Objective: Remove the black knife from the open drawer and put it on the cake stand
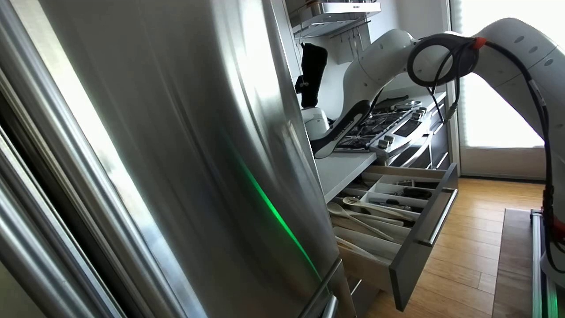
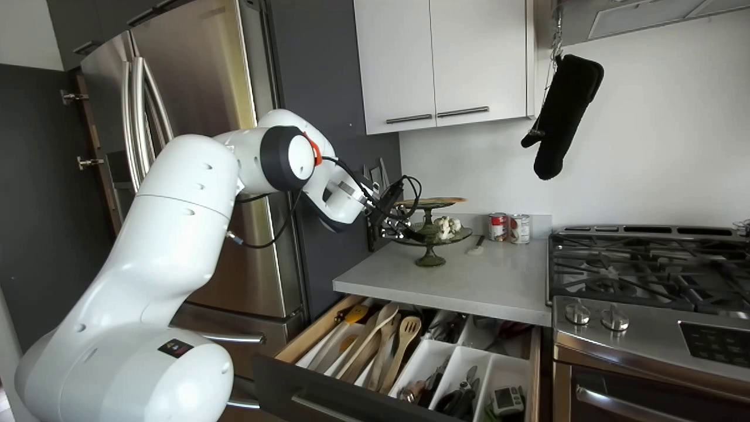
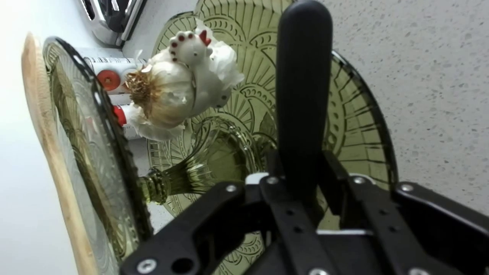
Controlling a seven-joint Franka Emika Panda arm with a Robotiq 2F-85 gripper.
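Observation:
My gripper (image 3: 302, 164) is shut on the black knife (image 3: 303, 80). The knife's smooth, rounded black end points away from the jaws; the rest is hidden among the fingers. In an exterior view the gripper (image 2: 399, 225) is at the left side of the green glass two-tier cake stand (image 2: 430, 259). In the wrist view the knife is over the lower plate (image 3: 359, 126), beside the stem; I cannot tell if it touches the plate. The open drawer shows in both exterior views, by its front panel (image 1: 423, 238) (image 2: 328, 387), below the counter. The fridge hides the gripper in an exterior view.
A garlic bulb (image 3: 168, 91) and a white hen figure (image 3: 204, 72) sit on the lower plate. The upper plate (image 3: 110, 130) bears a wooden piece (image 3: 53, 152) and is close beside the jaws. Cans (image 2: 498, 227), a stove (image 2: 615, 275) and a hanging mitt (image 2: 565, 117) stand to the right.

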